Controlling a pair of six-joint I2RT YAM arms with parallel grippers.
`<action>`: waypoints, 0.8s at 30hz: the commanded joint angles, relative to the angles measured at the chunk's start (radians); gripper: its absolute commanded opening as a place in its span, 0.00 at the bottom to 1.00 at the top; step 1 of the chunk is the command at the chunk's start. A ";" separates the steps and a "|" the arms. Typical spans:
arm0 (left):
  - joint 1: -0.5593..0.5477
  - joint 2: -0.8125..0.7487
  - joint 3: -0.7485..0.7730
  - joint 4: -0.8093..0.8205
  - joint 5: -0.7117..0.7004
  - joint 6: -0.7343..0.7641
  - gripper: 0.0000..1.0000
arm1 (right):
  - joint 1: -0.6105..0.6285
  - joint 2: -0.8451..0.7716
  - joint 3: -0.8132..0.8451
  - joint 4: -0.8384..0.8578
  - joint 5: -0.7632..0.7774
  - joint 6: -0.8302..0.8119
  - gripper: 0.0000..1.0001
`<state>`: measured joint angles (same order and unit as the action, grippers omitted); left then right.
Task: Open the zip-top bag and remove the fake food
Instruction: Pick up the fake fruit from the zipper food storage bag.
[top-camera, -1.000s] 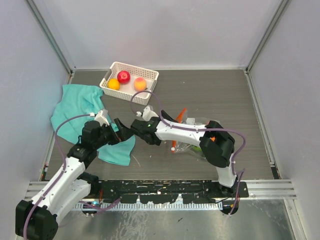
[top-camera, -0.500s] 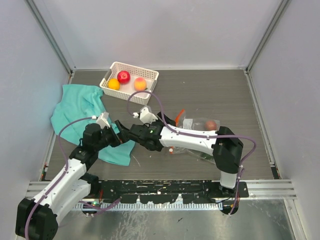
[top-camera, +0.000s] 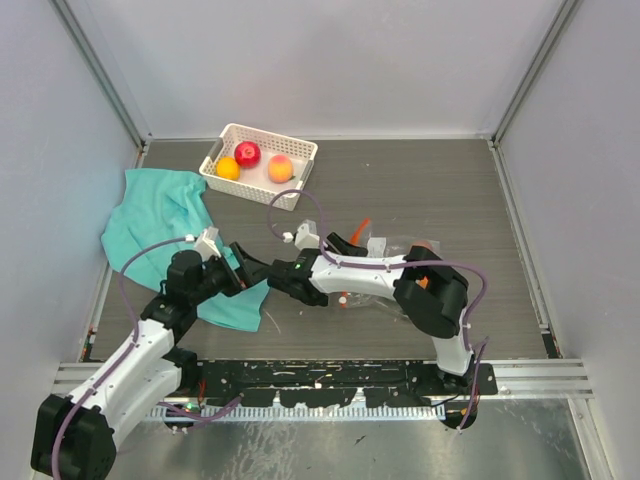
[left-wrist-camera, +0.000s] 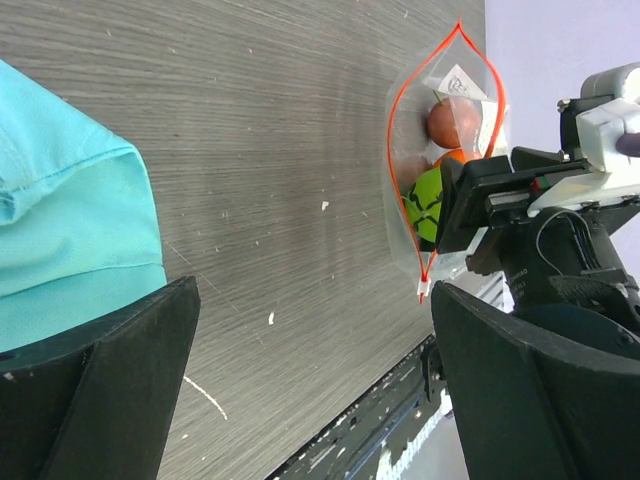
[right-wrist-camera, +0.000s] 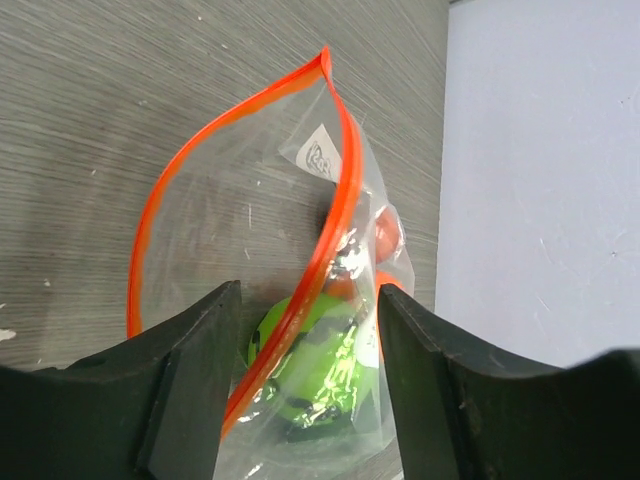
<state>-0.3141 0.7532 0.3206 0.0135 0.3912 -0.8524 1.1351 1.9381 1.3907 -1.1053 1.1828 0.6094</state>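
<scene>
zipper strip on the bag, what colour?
Orange-red zipper strip along the mouth of the clear zip-top bag; shows best in the right wrist view.

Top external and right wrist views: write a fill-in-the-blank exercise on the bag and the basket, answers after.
The white slotted plastic basket holds ___ pieces of fake fruit.
The mouth of the clear zip-top bag, edged by an orange-red strip, stands ___.
Inside the bag, the round plastic fruit nearest the mouth is bright ___.
Missing words: three; open; green.
</scene>
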 joint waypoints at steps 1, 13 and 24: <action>0.004 0.012 -0.028 0.148 0.058 -0.060 0.99 | -0.009 -0.008 -0.018 -0.027 0.084 0.095 0.57; -0.015 0.189 -0.047 0.550 0.225 -0.214 0.86 | 0.009 -0.106 -0.051 -0.065 0.122 0.171 0.19; -0.132 0.335 0.048 0.755 0.202 -0.297 0.71 | 0.069 -0.457 -0.219 0.321 -0.006 -0.080 0.08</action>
<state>-0.4252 1.0569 0.3138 0.5823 0.5812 -1.0939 1.1976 1.6581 1.2392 -1.0126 1.2263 0.6666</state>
